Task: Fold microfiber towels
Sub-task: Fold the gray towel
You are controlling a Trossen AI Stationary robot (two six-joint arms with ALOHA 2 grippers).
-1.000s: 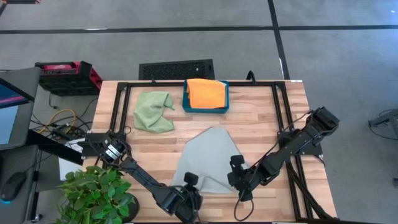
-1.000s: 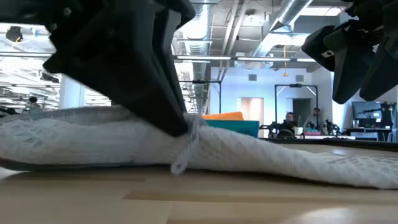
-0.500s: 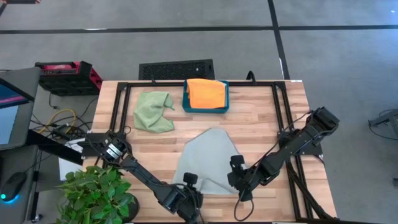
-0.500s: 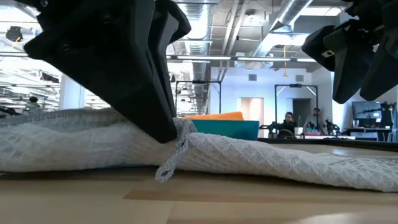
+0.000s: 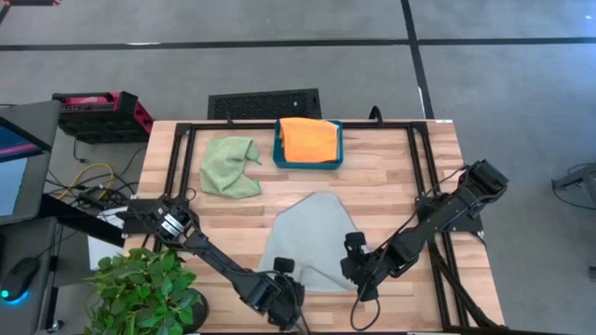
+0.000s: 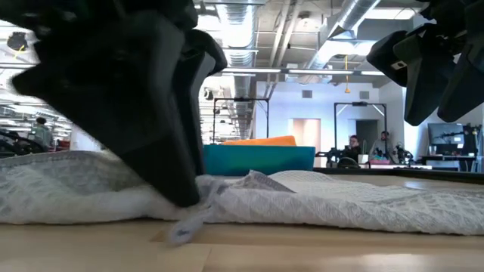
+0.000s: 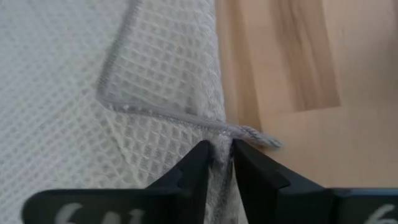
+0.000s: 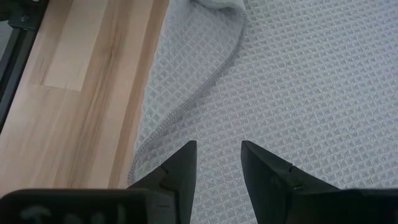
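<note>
pale grey waffle-weave microfiber towel [image 5: 312, 233]: 6 o'clock, half folded
left gripper [image 7: 216, 163]: narrow, pinching its corner
right gripper [image 8: 217, 163]: apart, empty, hovering
risk: corner drags along, fold undone

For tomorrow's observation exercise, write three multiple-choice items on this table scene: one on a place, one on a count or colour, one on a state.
1. Where does the orange towel lie?
A. In the teal tray
B. On the floor
C. Under the plant

2. How many towels show from above?
A. One
B. Three
C. Five

3. What does the left end effector pinch?
A. Nothing
B. The green towel
C. The grey towel

Key: 1 A, tray rim surrounds it; 2 B, orange, green, grey; 3 C, wrist view shows the grey hem between the fingers.
</note>
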